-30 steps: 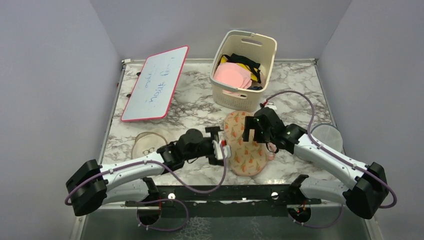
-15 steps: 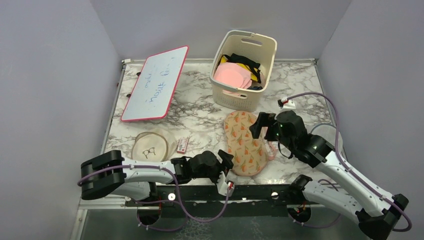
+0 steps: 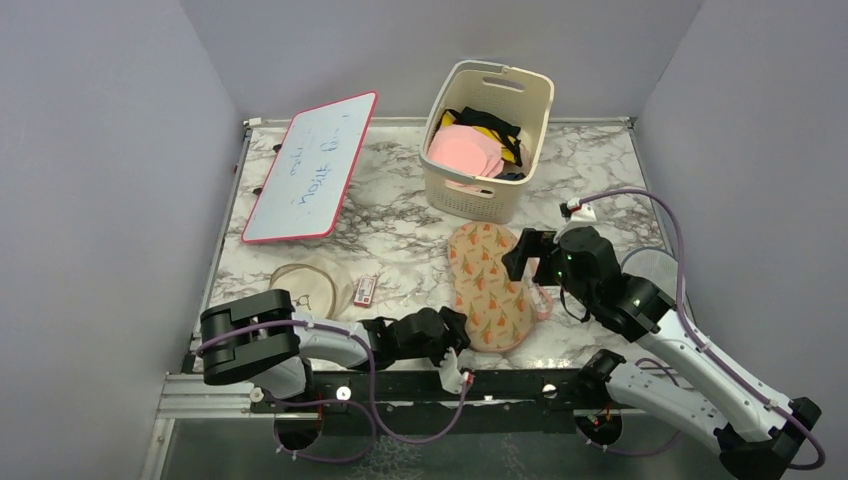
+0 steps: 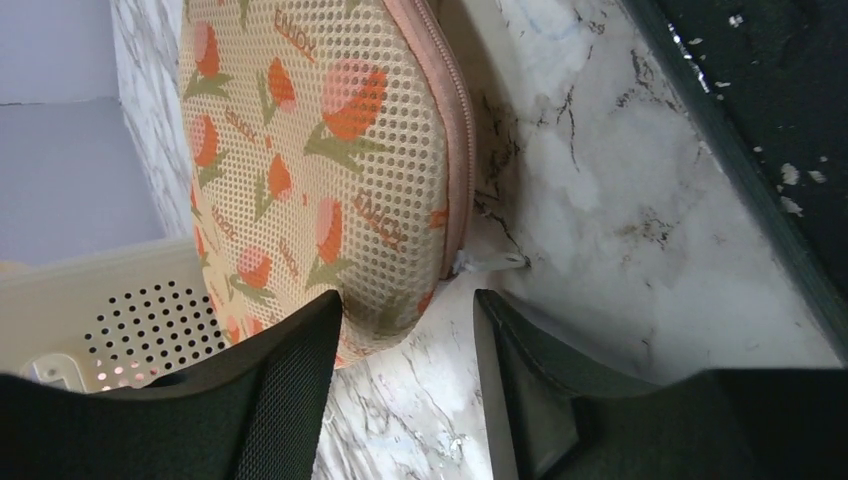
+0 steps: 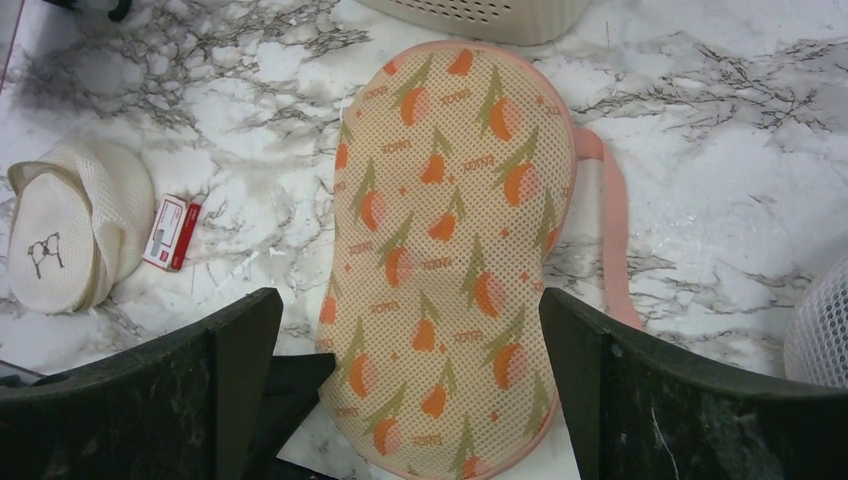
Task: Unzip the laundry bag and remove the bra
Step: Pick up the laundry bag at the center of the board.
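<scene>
The laundry bag (image 3: 488,285) lies flat on the marble table, a two-lobed beige mesh pouch with orange prints and pink zip edging, zipped shut. The bra is hidden. My left gripper (image 3: 458,338) sits low at the bag's near end. In the left wrist view the bag (image 4: 320,150) fills the top. The zip's small pull tab (image 4: 492,262) lies on the marble just past the right finger. The left gripper (image 4: 408,300) is partly open with the bag's end between its fingers. My right gripper (image 5: 405,315) hovers wide open above the bag (image 5: 450,240).
A cream slotted basket (image 3: 470,195) with pink, black and yellow garments stands behind the bag. A pink-framed whiteboard (image 3: 310,165) lies at the back left. A beige mesh pouch (image 3: 300,288) and a small red-and-white packet (image 3: 365,290) lie left of the bag. A white mesh cylinder (image 3: 655,270) stands at the right.
The left arm has folded back and dropped its gripper to the bag's near end, the jaws narrowing. The right gripper has lifted off the bag.
</scene>
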You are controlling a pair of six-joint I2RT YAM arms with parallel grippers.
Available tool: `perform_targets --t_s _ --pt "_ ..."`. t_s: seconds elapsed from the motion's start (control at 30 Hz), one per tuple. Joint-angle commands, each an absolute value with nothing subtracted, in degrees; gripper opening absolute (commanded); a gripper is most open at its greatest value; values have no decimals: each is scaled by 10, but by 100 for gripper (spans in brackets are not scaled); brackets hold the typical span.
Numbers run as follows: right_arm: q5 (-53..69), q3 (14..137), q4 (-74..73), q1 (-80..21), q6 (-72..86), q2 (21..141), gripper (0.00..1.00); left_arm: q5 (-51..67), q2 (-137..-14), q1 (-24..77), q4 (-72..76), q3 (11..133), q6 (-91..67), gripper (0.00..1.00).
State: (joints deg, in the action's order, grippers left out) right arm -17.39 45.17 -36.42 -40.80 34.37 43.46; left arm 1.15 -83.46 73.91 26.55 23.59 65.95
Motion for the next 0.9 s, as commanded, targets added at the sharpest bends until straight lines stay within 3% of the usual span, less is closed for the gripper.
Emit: perform_targets --t_s 0.0,0.17,0.27,0.47,0.73,0.87 --pt "-164 442 -351 -407 338 439 100 1 -846 744 285 250 666 41" --pt "-151 441 -342 -408 337 455 100 -15 -845 756 280 256 656 15" --pt "-138 440 -337 -408 336 462 100 -23 -830 758 237 278 634 6" --pt "-87 432 -326 -407 317 494 100 10 -784 760 46 365 494 1" --pt "-40 435 -301 -408 316 552 100 3 -755 723 -57 424 379 0" --pt "-53 461 -296 -408 326 562 100 -34 -731 706 -28 413 301 0"
